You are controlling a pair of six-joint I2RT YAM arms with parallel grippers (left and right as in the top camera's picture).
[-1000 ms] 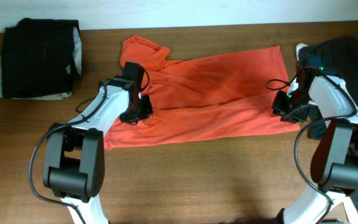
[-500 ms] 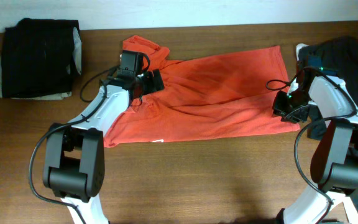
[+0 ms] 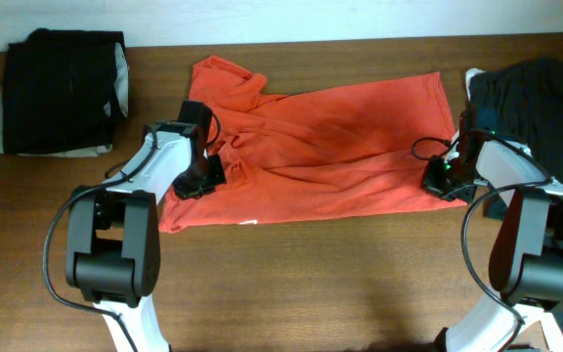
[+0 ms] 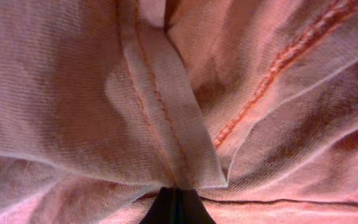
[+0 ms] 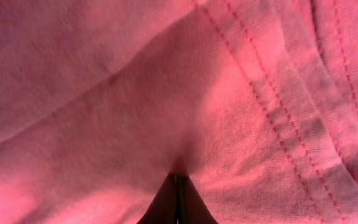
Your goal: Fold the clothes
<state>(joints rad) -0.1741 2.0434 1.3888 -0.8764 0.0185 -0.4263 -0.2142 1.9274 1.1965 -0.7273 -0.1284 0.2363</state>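
Overhead: red-orange T-shirt (image 3: 340, 147) lies spread and rumpled across the middle of the desk (image 3: 311, 284), long axis left to right. On its left part, near the sleeve: left gripper (image 3: 201, 178). At its right edge: right gripper (image 3: 438, 180). Wrist views: each gripper clenched, fingertips together, pinching a pucker of shirt fabric by a stitched hem. Far left: folded black garment (image 3: 62, 88). Far right, beside the shirt: loose black garment (image 3: 531, 93).
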